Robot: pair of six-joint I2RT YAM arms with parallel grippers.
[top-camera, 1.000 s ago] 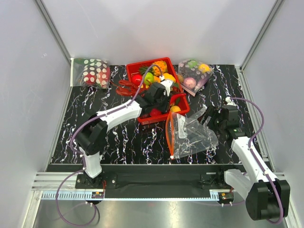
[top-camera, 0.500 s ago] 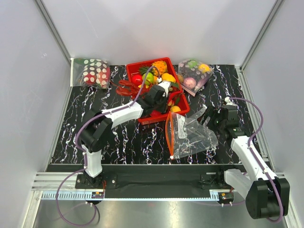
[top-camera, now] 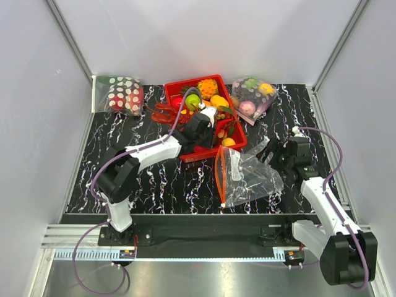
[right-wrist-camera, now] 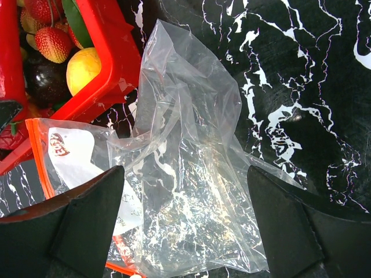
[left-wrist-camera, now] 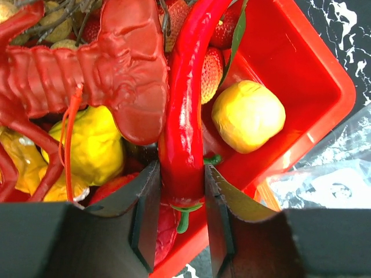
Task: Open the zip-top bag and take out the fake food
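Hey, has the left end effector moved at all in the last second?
Yes. Holding the red chili, the left end effector has shifted slightly leftward over the red tray, away from the zip-top bag.

1. The left arm [top-camera: 151, 150] rises from its base, folds back at the elbow and stretches its white forearm forward and to the right, with the wrist tipped downward.
2. The left gripper [left-wrist-camera: 181, 174] is partly closed. Its two dark fingers [left-wrist-camera: 145, 220] press against either side of the chili [left-wrist-camera: 185, 87], which runs up between them and out ahead of the tips.
3. The right arm [top-camera: 322, 198] leans forward and inward from its base, its wrist bent toward the left.
4. The right gripper [right-wrist-camera: 185, 174] has its jaws spread wide and grips nothing. One finger sits off to each side, and the tips point down and ahead.
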